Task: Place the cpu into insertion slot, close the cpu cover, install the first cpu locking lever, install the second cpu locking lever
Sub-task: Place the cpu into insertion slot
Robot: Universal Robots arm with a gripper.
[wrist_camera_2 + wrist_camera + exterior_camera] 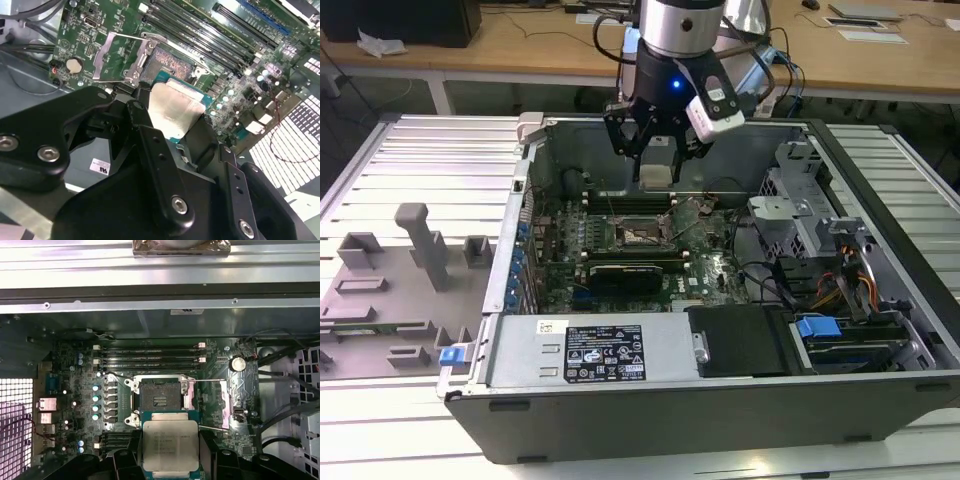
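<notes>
The gripper (pixel 656 168) clamps the cpu (pixel 170 445) by two opposite edges. The chip is held flat, metal top up, its sides square to the empty socket (pixel 159 399), just above the motherboard's (pixel 70 390) middle. The cpu cover (pixel 120 57) is swung open beside the socket.

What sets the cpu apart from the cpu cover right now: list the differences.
Form: the cpu is a solid square plate with a pale silvery top; the cpu cover is a thin metal frame with an open centre window.
Position: the cpu is clamped in the hand above the board; the cpu cover sits on the board, swung open beside the bare socket.
Shared: both are squarish and silvery-grey.
</notes>
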